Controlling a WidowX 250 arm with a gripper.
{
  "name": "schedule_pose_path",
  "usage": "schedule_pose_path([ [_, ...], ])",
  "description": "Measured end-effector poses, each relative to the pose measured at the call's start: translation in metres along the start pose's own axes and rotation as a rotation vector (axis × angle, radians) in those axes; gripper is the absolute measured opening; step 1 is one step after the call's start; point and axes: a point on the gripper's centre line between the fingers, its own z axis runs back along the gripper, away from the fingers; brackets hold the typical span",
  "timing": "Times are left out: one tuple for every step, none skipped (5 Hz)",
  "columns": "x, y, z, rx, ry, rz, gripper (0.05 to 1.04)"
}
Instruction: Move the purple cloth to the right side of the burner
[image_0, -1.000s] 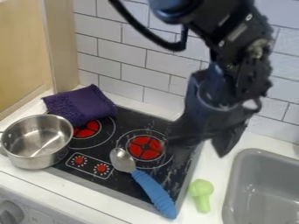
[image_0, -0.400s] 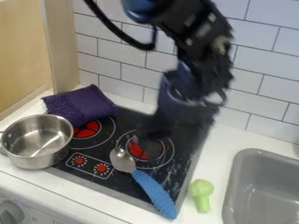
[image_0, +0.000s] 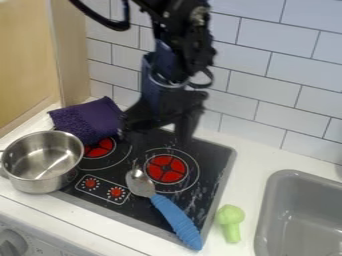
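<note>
Purple cloth (image_0: 85, 120) at stovetop's (image_0: 212, 154) back-left corner

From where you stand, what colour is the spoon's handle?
The handle is blue, seen best in the camera view.

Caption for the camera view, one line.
Hand above the stovetop, right beside the purple cloth; pot and blue-handled spoon nearby.

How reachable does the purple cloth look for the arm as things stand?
Probably yes: the tool hangs over the stove right beside the purple cloth, and nothing seems to stand between them. The pot crowds the cloth's near edge, so coming from above looks freer.
</note>
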Motion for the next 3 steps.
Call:
schedule_pose_path([
  [0.021, 0.009, -0.004, -0.016, 0.005, 0.051, 0.999],
  [0.051, 0.011, 0.000, -0.061, -0.011, 0.111, 0.999],
  [0.068, 0.015, -0.009, -0.054, 0.006, 0.144, 0.999],
])
